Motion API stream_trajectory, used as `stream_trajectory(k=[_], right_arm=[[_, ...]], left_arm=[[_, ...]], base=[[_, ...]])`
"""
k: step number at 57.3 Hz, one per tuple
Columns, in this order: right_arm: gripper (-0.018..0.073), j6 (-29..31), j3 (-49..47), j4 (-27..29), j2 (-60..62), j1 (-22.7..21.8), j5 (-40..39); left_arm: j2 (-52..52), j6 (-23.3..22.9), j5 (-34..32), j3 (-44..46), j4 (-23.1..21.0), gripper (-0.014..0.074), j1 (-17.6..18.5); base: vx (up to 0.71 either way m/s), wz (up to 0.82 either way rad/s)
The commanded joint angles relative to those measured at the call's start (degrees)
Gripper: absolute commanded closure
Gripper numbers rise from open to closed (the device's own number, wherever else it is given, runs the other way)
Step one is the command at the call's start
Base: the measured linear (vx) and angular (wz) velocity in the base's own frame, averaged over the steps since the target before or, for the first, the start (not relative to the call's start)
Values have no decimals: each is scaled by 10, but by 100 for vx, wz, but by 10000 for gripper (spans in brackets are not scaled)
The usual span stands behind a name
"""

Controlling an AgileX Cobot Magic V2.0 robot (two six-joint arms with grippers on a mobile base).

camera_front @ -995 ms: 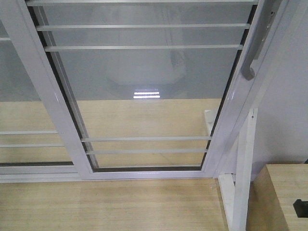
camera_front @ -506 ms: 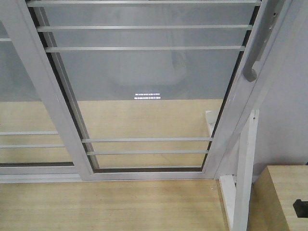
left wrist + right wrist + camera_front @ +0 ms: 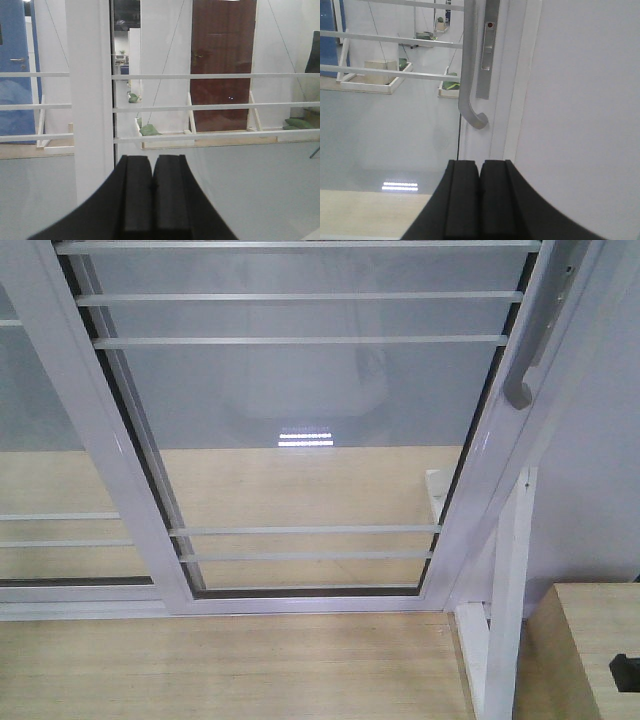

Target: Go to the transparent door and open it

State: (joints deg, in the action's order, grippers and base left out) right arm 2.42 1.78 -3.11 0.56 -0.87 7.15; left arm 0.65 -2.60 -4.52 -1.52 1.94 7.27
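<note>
The glass door (image 3: 300, 420) fills most of the front view. It is closed inside its white frame, and thin white bars (image 3: 300, 340) cross the glass near the top and again near the bottom. Its grey curved handle (image 3: 527, 350) sits on the right side of the frame, in the upper right corner of this view. Below the handle a white slanted post (image 3: 505, 590) stands on the pale wooden floor (image 3: 230, 670). To the right of the post there is the corner of a wooden surface (image 3: 585, 640).

The left claw (image 3: 152, 162) is clenched, its two black fingers pressed together with nothing between them. It points at the glass, just right of a white vertical frame piece (image 3: 90, 100).

The right claw (image 3: 480, 165) is also clenched and holds nothing. It is below the hooked lower end of the handle (image 3: 469, 65) and does not touch it. A narrow metal plate (image 3: 487, 50) is fixed beside the handle.
</note>
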Motion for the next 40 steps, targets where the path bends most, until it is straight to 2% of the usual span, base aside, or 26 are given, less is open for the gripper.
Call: stream_trajectory(k=[1, 11, 25, 32, 40], right_arm=[[567, 1, 7, -2, 1, -2, -48], [567, 1, 7, -2, 1, -2, -48], [567, 7, 7, -4, 1, -2, -68], [567, -3, 7, 10, 1, -2, -122], [567, -12, 0, 31, 1, -2, -211]], left_arm=[[-6, -4, -47, -18, -5, 602, 2], [-6, -4, -50, -17, -5, 602, 2], [-6, -4, -103, -16, -5, 602, 2], [-6, -6, -118, -7, -5, 602, 2], [-7, -5, -98, 24, -5, 602, 2]], base=[[0, 0], [0, 0], [0, 0], [0, 0], [0, 0]])
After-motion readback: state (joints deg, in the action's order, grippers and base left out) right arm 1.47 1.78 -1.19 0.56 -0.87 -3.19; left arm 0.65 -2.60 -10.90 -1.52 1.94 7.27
